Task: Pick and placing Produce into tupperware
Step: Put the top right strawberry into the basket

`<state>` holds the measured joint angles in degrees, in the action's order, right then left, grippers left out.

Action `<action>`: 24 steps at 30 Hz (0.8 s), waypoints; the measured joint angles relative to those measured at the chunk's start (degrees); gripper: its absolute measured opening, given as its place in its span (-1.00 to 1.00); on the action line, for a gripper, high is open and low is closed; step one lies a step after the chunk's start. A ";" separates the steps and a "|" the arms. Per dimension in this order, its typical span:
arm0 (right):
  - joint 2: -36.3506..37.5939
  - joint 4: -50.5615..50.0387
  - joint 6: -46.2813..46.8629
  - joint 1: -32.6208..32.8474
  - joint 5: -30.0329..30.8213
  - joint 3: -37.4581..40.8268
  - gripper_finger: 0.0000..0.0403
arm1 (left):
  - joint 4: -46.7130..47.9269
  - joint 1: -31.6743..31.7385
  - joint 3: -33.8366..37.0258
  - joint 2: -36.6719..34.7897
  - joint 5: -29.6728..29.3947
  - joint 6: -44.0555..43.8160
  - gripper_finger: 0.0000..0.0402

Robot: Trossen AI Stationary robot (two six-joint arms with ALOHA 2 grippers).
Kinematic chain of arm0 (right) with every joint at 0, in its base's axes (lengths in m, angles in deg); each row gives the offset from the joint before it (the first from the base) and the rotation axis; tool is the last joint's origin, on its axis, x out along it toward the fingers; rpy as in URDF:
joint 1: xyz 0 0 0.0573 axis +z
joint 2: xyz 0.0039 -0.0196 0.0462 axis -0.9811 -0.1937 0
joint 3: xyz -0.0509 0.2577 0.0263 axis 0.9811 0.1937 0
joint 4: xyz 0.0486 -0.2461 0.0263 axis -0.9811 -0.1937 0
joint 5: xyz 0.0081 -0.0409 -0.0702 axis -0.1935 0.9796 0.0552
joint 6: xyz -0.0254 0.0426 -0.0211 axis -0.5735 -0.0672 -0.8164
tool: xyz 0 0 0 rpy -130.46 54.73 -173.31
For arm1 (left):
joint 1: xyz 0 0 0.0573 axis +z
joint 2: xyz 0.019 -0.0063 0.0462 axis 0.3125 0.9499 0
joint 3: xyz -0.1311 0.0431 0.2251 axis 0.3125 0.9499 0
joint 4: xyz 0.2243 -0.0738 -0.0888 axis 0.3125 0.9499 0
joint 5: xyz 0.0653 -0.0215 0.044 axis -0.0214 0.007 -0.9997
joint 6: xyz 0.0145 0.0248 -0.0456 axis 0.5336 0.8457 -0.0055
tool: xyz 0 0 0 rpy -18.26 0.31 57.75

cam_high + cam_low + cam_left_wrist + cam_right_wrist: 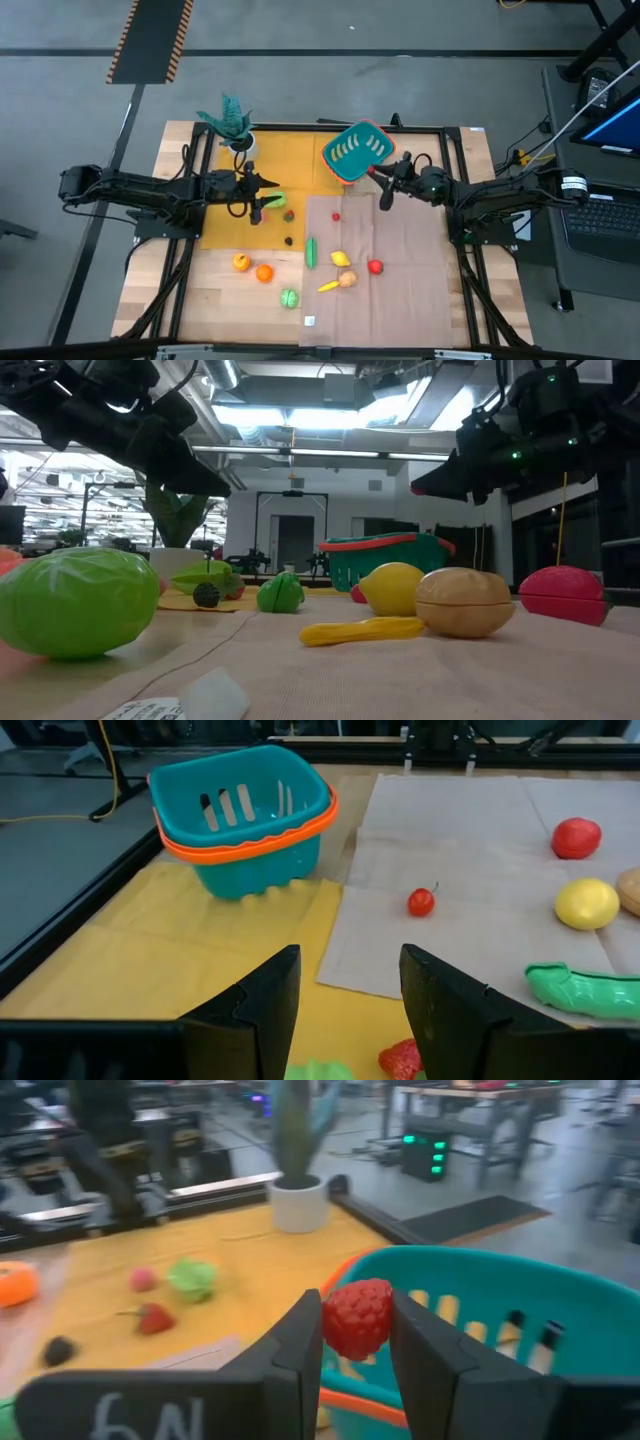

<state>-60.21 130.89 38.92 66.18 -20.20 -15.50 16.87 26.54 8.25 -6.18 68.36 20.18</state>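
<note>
The teal tupperware (355, 150) with an orange-red rim sits tilted at the far middle of the table, its slotted bottom showing. My right gripper (385, 198) hovers just near of it, shut on a red raspberry (357, 1318). My left gripper (258, 207) is open over the yellow mat, above a green leafy piece (273, 202) and a strawberry (400, 1060). The other produce lies on the table: a cherry (336, 215), a green pod (311, 252), a lemon (341, 259), a red fruit (375, 267), a banana (328, 286) and two oranges (252, 267). My right gripper pinches the red raspberry (357, 1320) by its two sides between the fingers (300, 1342). The berry is lifted clear of the table, in front of the tupperware's rim (345, 1272).
A teal potted plant in a white pot (235, 125) stands at the far left corner of the yellow mat. A tan cloth (400, 290) covers the right half of the table. A green lime (289, 297) and a white tag (309, 321) lie near the near edge.
</note>
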 joint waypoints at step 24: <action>-4.09 -1.60 -2.91 -2.77 9.54 -5.36 -0.52 | -1.03 1.96 -0.02 0.00 -0.02 0.00 -0.18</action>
<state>-64.30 129.29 36.01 63.41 -10.66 -20.86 15.84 28.49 8.22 -6.18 68.34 20.18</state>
